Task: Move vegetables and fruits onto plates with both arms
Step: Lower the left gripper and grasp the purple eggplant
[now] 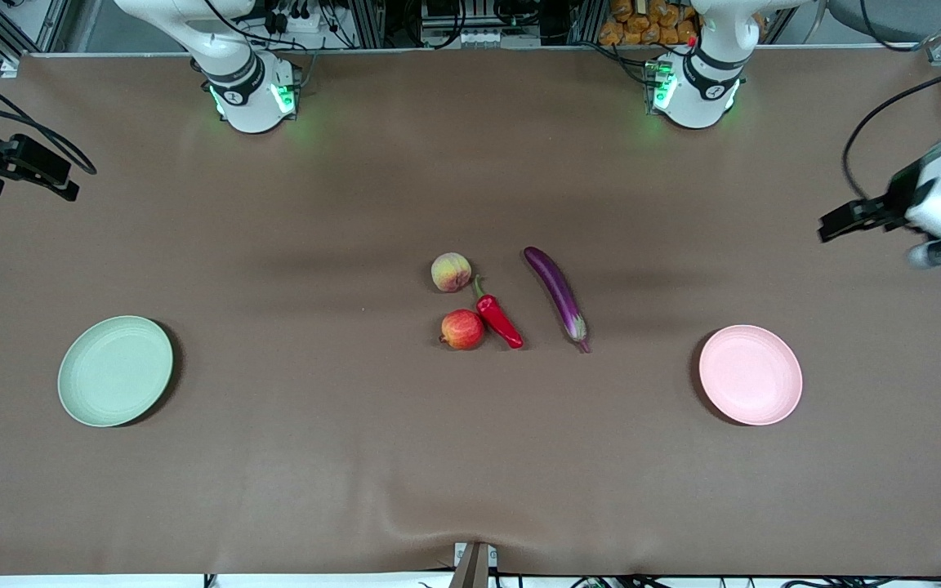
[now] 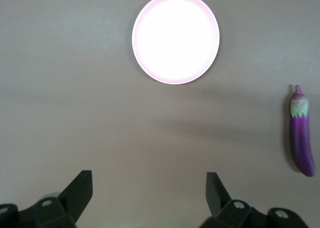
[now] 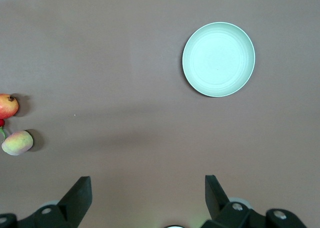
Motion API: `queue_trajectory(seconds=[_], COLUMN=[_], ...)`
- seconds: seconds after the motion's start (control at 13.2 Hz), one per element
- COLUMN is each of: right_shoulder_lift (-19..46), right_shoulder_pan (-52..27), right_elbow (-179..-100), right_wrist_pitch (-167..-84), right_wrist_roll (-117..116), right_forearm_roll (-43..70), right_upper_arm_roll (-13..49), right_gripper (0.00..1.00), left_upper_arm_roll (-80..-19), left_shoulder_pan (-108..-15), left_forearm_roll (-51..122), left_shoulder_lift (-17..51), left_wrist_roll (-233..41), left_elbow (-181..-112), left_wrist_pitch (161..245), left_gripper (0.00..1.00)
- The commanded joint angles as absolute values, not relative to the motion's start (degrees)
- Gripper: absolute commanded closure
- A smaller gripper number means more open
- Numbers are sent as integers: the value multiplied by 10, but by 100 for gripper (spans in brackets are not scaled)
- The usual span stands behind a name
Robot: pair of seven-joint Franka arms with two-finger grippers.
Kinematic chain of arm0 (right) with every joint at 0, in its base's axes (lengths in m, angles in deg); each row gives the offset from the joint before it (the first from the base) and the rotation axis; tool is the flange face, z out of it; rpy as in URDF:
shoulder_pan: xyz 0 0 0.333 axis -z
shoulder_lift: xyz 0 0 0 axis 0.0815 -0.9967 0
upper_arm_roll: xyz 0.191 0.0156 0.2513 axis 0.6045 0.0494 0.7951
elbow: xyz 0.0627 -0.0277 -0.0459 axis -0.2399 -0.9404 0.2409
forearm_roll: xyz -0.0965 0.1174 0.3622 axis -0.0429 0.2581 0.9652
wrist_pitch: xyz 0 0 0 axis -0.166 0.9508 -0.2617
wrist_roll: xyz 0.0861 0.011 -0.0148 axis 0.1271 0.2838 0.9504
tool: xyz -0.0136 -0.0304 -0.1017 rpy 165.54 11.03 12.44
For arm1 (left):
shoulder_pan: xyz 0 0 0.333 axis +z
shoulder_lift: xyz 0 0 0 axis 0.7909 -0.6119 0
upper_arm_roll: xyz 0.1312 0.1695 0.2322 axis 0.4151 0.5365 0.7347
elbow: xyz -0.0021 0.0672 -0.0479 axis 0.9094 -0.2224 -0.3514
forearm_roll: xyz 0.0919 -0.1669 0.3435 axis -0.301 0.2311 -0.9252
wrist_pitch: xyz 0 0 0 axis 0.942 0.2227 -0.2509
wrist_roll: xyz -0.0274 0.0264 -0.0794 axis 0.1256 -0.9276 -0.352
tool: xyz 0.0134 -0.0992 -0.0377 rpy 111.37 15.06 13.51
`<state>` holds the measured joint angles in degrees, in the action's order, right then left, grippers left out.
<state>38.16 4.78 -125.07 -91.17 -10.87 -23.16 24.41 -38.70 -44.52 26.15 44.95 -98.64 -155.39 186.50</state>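
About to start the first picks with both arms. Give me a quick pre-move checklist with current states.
1. Left gripper open, holding nothing, up over the table's left-arm end: ok.
2. Right gripper open, holding nothing, up over the right-arm end: ok.
3. Pink plate bare: ok.
4. Green plate bare: ok.
5. Eggplant lies apart from the rest, room for fingers: ok.
6. Chili pepper apart from the pomegranate and peach: cannot tell, they crowd together.

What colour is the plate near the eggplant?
Pale pink: the plate, seen best in the front view.
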Motion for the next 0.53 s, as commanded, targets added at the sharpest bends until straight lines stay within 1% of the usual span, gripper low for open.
queue_trajectory(seconds=[0.0, 0.15, 0.45], right_shoulder_lift=[396, 395, 395], right_shoulder_pan=[54, 56, 54], right_elbow=[-1266, -1266, -1266], right_wrist_pitch=[-911, -910, -909], right_wrist_roll=[-101, -101, -102], right_forearm_roll=[-233, -233, -233], right_upper_arm_roll=[248, 248, 248], right_gripper=[0, 0, 0], left_upper_arm_roll=[-422, -445, -540], left_shoulder_pan=[-440, -442, -444], left_forearm_roll=[270, 283, 283], left_shoulder_lift=[451, 421, 332], left_wrist_roll=[-993, -1026, -1115], left_elbow=[-1602, -1601, -1594], left_wrist_pitch=[1918, 1949, 2036], left_gripper=[0, 0, 0])
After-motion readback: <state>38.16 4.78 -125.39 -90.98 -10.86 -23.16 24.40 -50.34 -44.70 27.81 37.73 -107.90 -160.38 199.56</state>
